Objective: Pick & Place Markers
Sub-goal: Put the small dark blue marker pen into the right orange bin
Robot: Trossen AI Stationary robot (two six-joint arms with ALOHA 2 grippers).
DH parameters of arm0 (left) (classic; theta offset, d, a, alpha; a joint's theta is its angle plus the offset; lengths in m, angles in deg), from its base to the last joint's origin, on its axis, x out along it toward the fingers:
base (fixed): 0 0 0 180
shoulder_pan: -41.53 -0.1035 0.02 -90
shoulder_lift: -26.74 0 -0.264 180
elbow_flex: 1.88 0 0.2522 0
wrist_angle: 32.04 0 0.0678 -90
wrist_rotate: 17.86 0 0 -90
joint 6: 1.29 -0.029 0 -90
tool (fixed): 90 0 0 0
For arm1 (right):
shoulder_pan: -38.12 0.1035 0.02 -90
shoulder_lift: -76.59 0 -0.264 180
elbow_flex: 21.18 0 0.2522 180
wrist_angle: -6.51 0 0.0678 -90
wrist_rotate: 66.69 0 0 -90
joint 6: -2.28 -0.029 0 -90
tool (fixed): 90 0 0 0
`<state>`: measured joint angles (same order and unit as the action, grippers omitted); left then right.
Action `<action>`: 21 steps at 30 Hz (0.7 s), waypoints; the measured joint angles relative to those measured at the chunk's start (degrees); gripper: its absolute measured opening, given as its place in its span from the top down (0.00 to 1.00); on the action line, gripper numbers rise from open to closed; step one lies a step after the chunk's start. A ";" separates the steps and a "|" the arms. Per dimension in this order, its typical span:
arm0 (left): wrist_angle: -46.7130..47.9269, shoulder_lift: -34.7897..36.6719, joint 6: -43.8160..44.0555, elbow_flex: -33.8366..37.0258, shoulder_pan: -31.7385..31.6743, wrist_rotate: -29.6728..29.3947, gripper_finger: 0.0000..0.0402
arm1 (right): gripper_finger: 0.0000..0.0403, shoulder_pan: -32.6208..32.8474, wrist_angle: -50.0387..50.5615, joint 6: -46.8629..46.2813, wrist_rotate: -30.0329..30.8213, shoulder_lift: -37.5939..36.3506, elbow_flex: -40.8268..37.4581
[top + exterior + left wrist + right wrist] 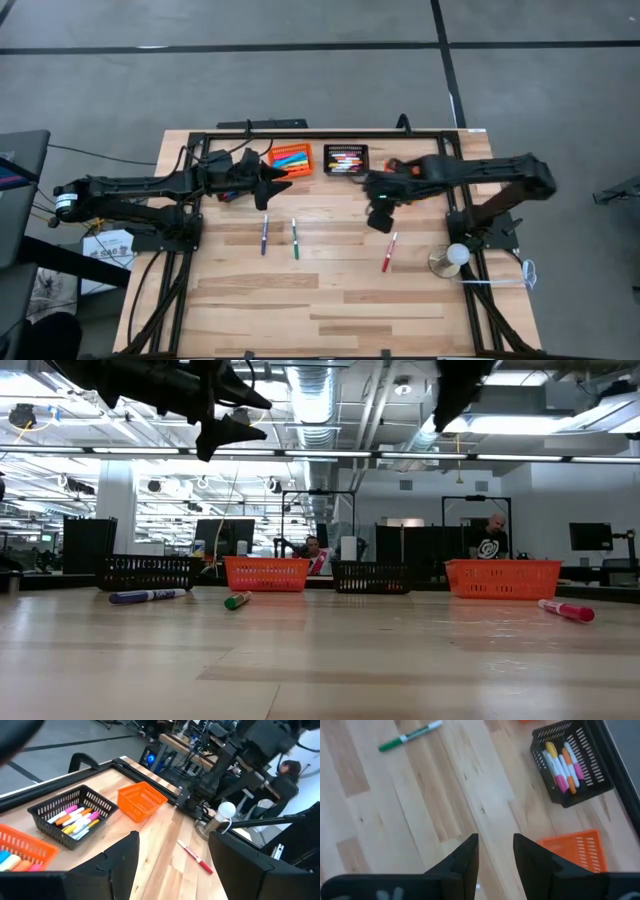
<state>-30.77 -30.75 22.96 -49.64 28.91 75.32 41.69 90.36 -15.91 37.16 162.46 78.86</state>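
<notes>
Three markers lie flat on the wooden table: a purple one (264, 235), a green one (295, 238) (410, 736) and a red one (389, 252) (195, 859). More markers lie in an orange basket (291, 158) and a black basket (346, 159) (555, 795) at the far edge. My left gripper (278, 180) (175, 865) hovers open, nearly level, by the orange basket. My right gripper (380, 218) (495, 845) hangs above the table between the black basket and the red marker. It slants down with a narrow gap and nothing showing between its fingers.
An empty orange basket (141, 800) (577, 850) stands right of the black one, and another black basket (148, 572) at the far left. A white ball on a stand (452, 258) is near the right edge. A black frame (300, 133) rims the table. People sit in the room behind.
</notes>
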 joint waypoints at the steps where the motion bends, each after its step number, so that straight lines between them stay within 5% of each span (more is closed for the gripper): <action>1: 0.00 0.00 0.00 0.02 0.00 0.20 0.41 | 0.72 0.16 -1.68 -0.28 -0.11 -2.61 -2.58; 11: 0.00 0.00 6.45 0.02 2.20 0.22 0.41 | 0.73 -0.13 -22.79 1.97 -2.40 -30.05 -28.11; 21: -0.26 -2.81 14.00 0.02 8.34 -4.30 0.41 | 0.73 -0.40 -38.16 1.41 -3.39 -53.99 -44.47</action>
<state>-31.03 -33.56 36.96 -49.62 37.25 71.02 41.29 52.20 -14.50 33.76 108.47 34.39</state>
